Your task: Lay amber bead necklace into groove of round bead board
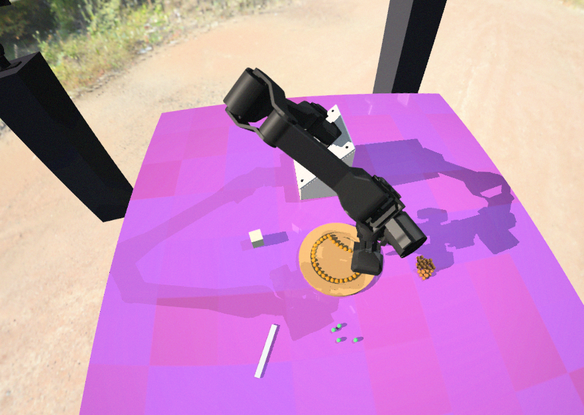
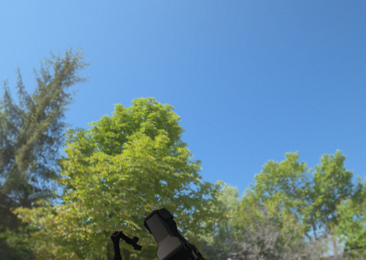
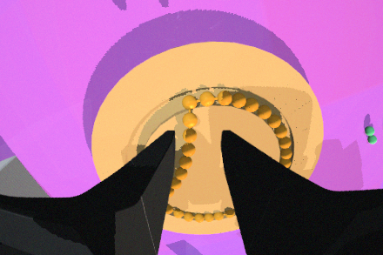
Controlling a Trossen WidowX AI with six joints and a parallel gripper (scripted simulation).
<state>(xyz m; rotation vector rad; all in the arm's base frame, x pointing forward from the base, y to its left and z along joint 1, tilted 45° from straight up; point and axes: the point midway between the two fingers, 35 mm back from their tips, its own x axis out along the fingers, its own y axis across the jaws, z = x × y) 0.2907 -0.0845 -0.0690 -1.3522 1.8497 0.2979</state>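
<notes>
The amber bead necklace (image 1: 339, 280) (image 3: 190, 120) lies on the round bead board (image 1: 306, 270) (image 3: 209, 61). In the wrist view its right-hand and far beads follow the groove, while one strand bends sharply near the top and cuts inward across the middle; the groove at upper left is bare there. My gripper (image 3: 198, 137) is partly open and empty over the board, its fingertips apart. The cutting strand passes beside and partly behind the left finger. The fingers hide parts of the necklace. In the top view the gripper covers the board's right side and its fingertips are hidden.
A cluster of brown-orange beads (image 1: 424, 267) lies right of the board. Several green beads (image 1: 355, 339) (image 3: 369, 130) lie in front. A white bar (image 1: 267, 351) lies front left, a cream cube (image 1: 255, 237) left. The grey-white arm base (image 1: 325, 184) is behind the board.
</notes>
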